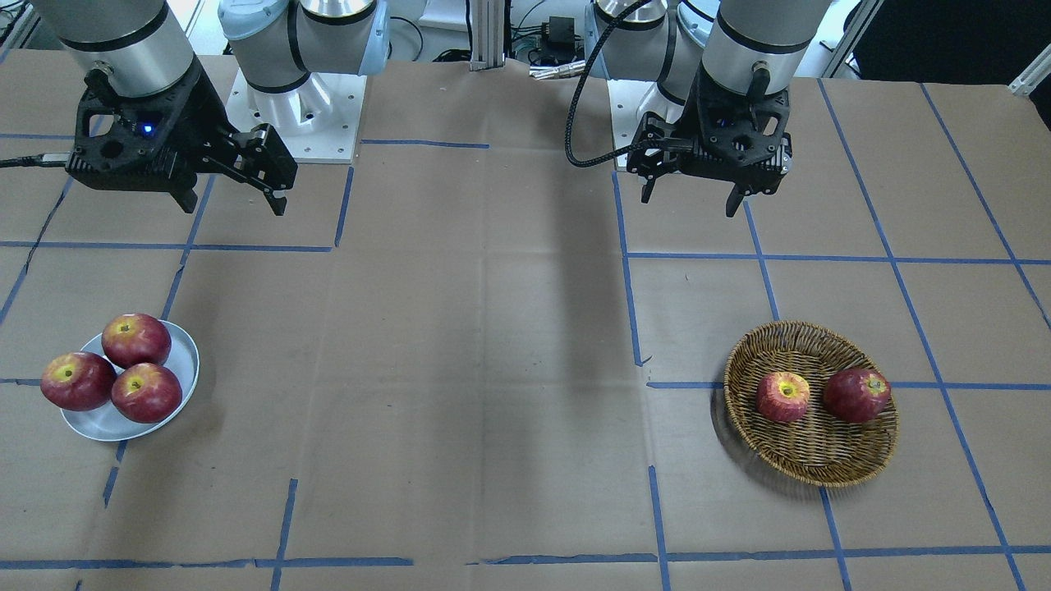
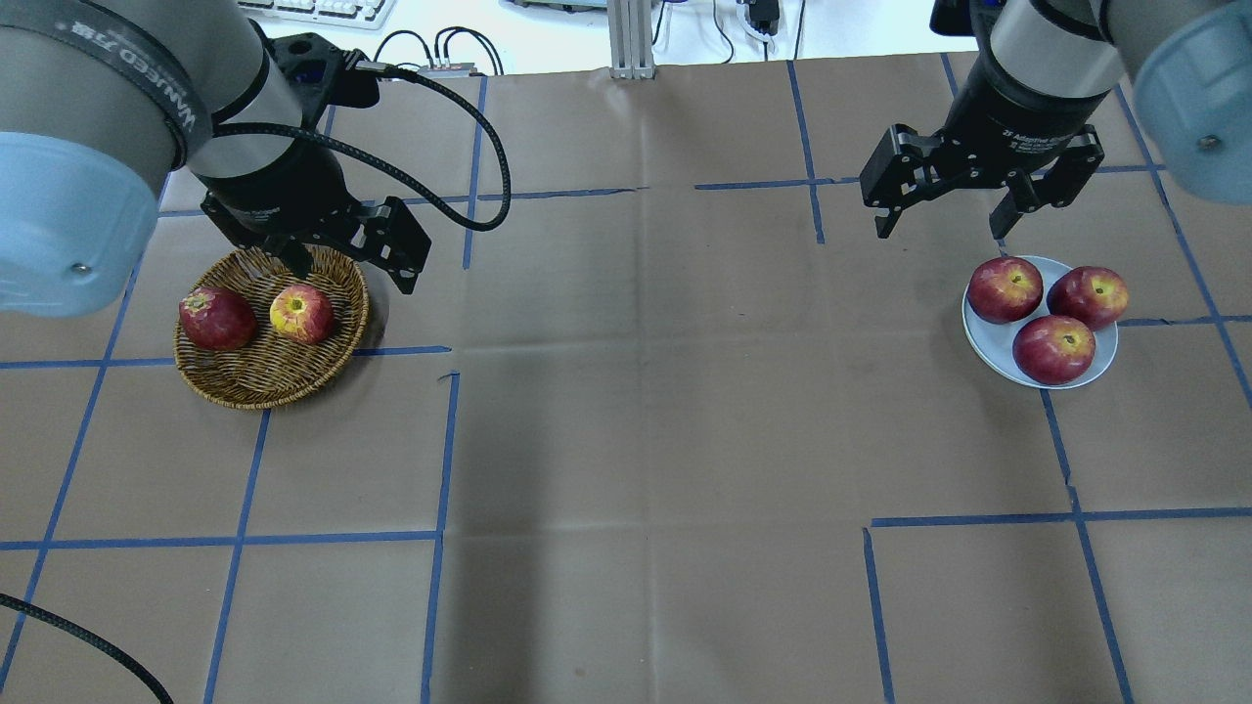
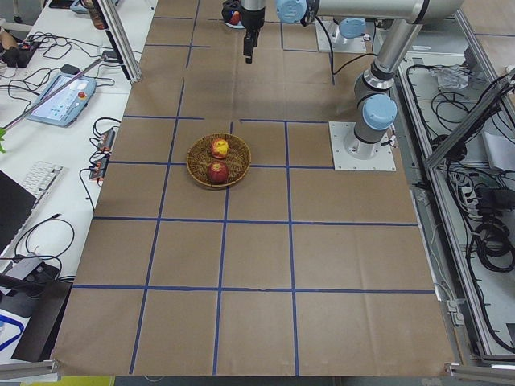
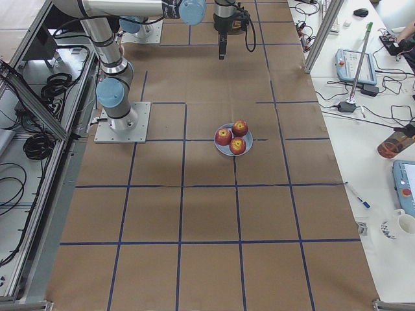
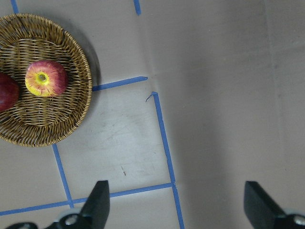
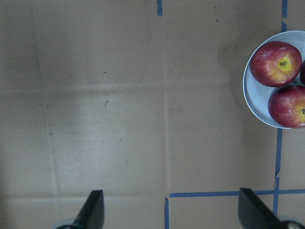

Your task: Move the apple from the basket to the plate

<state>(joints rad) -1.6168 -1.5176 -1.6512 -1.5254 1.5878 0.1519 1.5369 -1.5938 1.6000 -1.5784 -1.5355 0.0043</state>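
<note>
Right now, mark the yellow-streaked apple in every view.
Front-facing: apple in basket, lower right.
Overhead: left side.
Exterior left: left of centre.
Exterior right: not in it.
Left wrist: upper left.
Right wrist: not in it.
Shared landmark: the basket.

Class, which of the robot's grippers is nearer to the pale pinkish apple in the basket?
Left. The left gripper hangs open above the table on the basket's side, not far from the apple; the right gripper hangs open across the table, near the plate.
</note>
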